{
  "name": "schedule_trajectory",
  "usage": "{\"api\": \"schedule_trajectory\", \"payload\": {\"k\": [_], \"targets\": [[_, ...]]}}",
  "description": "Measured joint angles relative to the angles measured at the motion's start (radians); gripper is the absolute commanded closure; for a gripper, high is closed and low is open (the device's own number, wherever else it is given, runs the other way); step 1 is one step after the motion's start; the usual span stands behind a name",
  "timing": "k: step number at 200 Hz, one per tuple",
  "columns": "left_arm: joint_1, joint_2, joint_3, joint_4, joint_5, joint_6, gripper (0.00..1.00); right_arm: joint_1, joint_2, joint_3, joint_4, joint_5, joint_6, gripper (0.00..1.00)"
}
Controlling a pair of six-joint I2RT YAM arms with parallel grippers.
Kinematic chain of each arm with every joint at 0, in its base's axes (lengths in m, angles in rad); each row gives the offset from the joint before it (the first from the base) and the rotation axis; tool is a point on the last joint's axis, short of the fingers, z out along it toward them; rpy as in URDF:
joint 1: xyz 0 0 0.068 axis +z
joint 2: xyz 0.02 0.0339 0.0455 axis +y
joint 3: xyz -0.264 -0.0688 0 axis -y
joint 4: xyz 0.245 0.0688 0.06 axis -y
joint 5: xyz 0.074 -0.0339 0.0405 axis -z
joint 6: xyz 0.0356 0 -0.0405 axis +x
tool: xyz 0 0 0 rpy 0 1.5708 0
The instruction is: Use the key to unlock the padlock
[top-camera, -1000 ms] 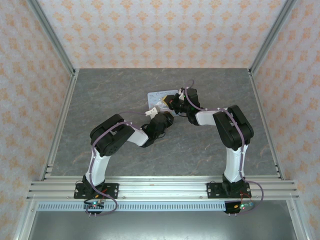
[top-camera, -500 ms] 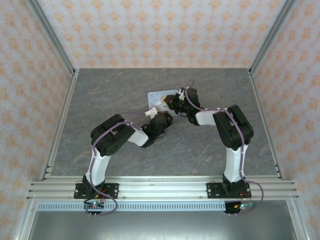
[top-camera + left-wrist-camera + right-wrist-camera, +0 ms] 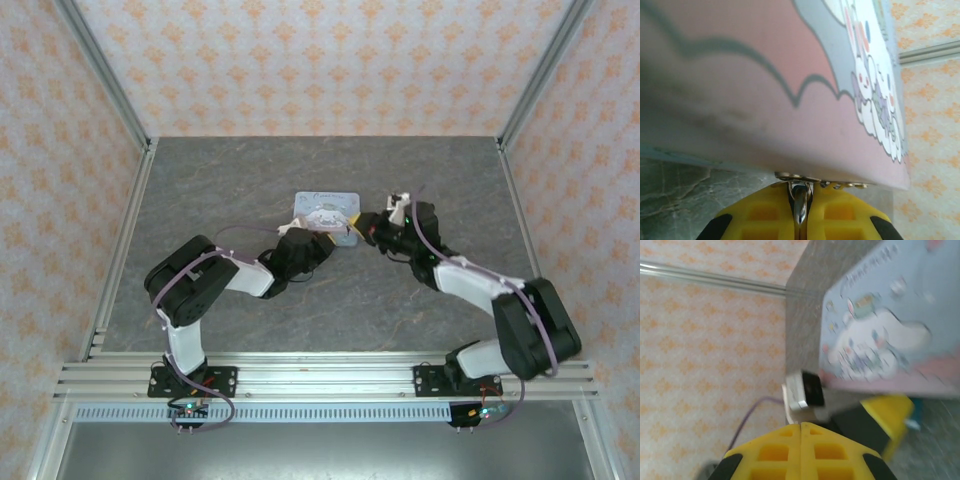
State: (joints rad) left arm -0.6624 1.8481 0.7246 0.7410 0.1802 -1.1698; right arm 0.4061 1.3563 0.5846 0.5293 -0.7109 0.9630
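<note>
While the left end effector point(image 3: 800, 190) is closed on the padlock point(image 3: 799, 206) — its shiny metal shackle pinched between its yellow fingertips — its tips sit just beside the edge of the pale blue cartoon tin point(image 3: 765, 100). The right end effector point(image 3: 800, 426) is fully closed with nothing between its fingers, near the tin's right side above the grey bench point(image 3: 250, 180). Where the key lies I cannot tell.

A pale blue tin point(image 3: 326, 212) lies on the grey table point(image 3: 220, 180).
</note>
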Motion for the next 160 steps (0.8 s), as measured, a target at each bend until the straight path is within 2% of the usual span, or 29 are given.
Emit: {"api": "schedule_trajectory", "payload": {"k": [26,65,104,160], "targets": [[0.018,-0.030,0.000,-0.013,0.074,0.000,1.00,0.000,-0.100,-0.188,0.018,-0.028,-0.007,1.00],[0.024,-0.059,0.009,-0.052,0.169,0.000,1.00,0.001,-0.129,-0.345,0.077,-0.078,-0.006,1.00],[0.024,-0.071,0.009,-0.053,0.235,-0.011,1.00,0.001,-0.131,-0.354,0.186,-0.114,-0.006,1.00],[0.024,-0.086,0.001,-0.022,0.259,-0.069,1.00,0.001,-0.103,-0.354,0.267,-0.114,0.011,1.00]]}}
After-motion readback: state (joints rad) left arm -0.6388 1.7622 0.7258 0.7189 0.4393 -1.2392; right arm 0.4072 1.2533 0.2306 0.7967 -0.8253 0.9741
